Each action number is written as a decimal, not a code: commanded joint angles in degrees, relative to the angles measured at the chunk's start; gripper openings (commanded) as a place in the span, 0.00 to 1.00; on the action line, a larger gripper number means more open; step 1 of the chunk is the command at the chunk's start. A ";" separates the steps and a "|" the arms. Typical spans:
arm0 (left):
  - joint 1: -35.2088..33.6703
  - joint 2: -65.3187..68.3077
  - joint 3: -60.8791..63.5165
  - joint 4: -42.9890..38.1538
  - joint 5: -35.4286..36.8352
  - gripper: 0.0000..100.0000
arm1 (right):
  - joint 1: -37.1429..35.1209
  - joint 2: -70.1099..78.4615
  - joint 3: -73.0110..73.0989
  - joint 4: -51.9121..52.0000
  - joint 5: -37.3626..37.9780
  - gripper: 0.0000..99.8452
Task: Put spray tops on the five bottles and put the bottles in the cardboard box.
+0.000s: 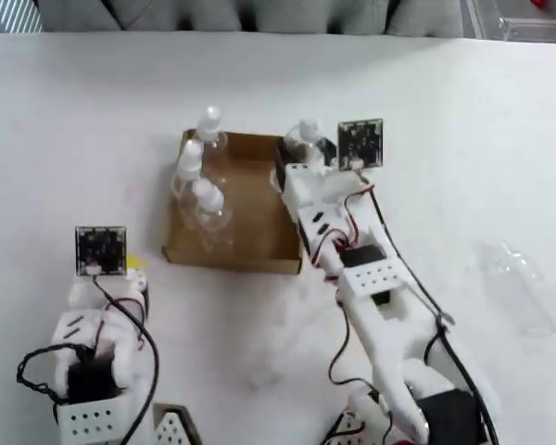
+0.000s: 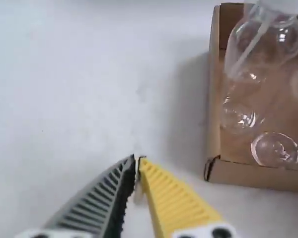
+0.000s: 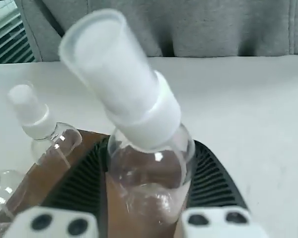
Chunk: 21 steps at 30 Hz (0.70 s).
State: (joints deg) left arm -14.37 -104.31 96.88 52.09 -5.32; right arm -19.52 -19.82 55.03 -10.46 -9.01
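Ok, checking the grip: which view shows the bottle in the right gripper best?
The right wrist view: the bottle, tilted, is close up, clamped in the right gripper. The high view shows its spray top past the arm, at the cardboard box's edge.

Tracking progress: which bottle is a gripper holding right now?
The bottle at the box's far right corner, clamped in the right gripper; the three others sit loose inside.

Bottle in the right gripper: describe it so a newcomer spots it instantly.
Find the brown cardboard box. At its far right corner, the right gripper clamps a clear round plastic bottle with a white spray top. The three similar bottles sit ungripped along the box's left side.
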 commanded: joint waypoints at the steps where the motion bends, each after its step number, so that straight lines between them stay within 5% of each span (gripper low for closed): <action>1: 0.66 -0.31 0.09 -0.09 -0.53 0.02 | 1.89 3.38 -6.77 -1.36 0.79 0.01; 21: 1.01 -0.22 0.09 -0.09 -0.53 0.02 | 2.95 25.54 -21.80 -1.36 2.46 0.02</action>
State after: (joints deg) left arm -14.11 -104.31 96.88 52.09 -5.32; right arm -17.93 5.49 36.92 -10.55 -8.66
